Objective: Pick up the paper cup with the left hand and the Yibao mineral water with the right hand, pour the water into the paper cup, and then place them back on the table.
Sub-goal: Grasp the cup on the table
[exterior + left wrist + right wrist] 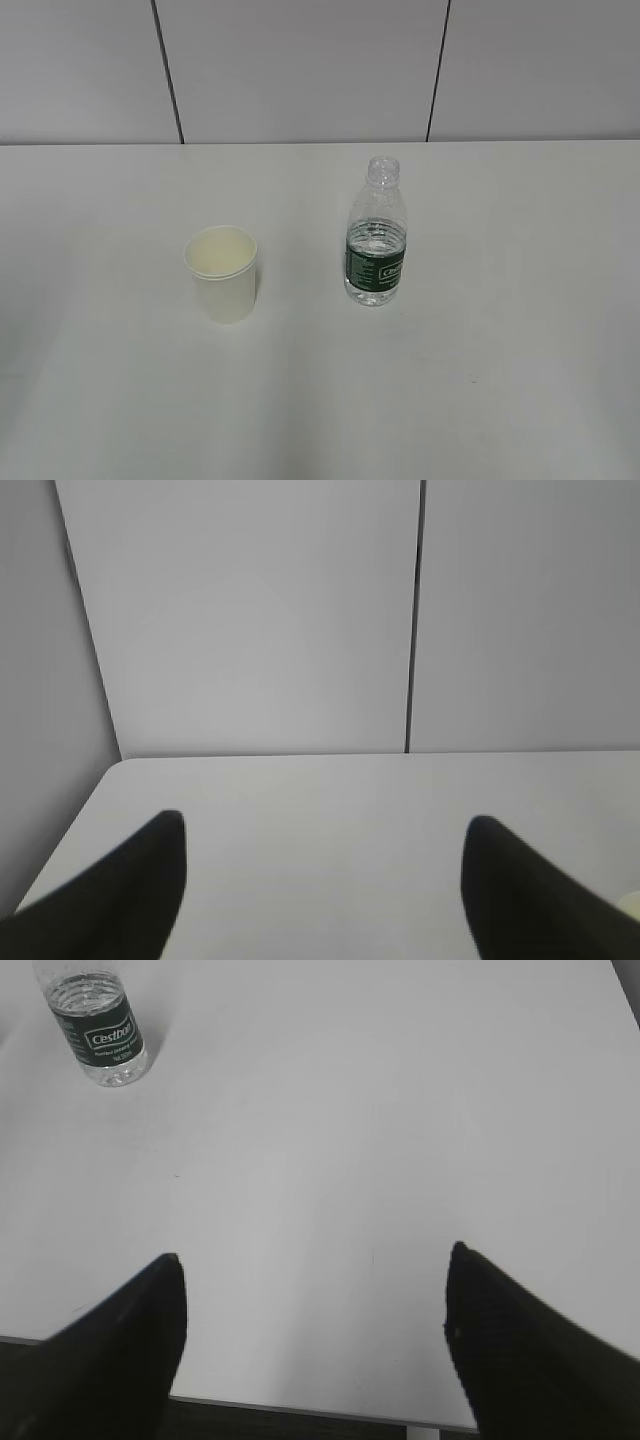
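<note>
The cream-white paper cup (222,273) stands upright on the white table (480,380), left of centre. The Yibao mineral water bottle (377,236), clear with a dark green label and no cap, stands upright to its right; it also shows at the top left of the right wrist view (99,1022). Neither arm shows in the exterior view. My left gripper (325,825) is open and empty over the table's far left part; a sliver of the cup's rim (630,905) shows at the right edge. My right gripper (315,1260) is open and empty above the table's near edge, far from the bottle.
A grey panelled wall with dark seams (168,70) stands behind the table. The table's left corner (118,765) shows in the left wrist view. The table's near edge (300,1407) shows in the right wrist view.
</note>
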Available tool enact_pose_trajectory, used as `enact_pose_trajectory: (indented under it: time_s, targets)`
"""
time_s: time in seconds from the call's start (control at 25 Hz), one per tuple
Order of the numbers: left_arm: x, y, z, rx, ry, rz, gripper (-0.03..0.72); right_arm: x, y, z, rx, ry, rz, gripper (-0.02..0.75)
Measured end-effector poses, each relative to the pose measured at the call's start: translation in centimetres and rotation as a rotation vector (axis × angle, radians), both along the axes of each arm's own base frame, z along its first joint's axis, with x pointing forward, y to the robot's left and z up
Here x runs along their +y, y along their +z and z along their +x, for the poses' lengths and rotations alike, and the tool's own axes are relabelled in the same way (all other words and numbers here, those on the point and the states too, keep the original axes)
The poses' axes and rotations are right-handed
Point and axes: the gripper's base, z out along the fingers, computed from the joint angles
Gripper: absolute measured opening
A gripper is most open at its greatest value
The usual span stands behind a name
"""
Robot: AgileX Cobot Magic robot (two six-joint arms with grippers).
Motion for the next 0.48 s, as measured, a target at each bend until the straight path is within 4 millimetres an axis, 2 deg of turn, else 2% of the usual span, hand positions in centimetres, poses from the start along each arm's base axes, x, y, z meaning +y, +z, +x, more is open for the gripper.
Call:
enact_pose_trajectory:
  time_s: [0.48]
  targets:
    - [0.1, -2.6, 6.4, 0.061, -0.008, -0.003, 0.551, 0.0, 0.0, 0.0, 0.000, 0.000, 0.000, 0.592]
